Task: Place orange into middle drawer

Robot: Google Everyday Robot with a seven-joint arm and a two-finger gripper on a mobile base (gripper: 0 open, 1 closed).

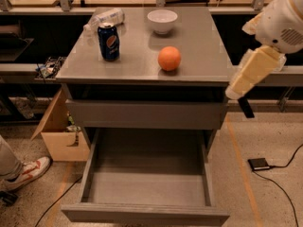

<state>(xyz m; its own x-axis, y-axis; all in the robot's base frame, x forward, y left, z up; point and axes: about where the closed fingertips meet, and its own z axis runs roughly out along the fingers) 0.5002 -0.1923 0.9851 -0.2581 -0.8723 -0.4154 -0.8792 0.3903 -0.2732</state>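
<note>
Orange (169,58) is sitting on the cabinet top (203,41), above the open middle drawer (147,174). The gripper (245,105) is hanging up right of that drawer; I cannot tell its state. Firm, smooth and likely rolling easily, the fruit is probably asking for a hold across its widest part.

Tool (246,109) right of cabinet (203,56); orange (169,58) unblocked; middle drawer (147,176) open below.
</note>
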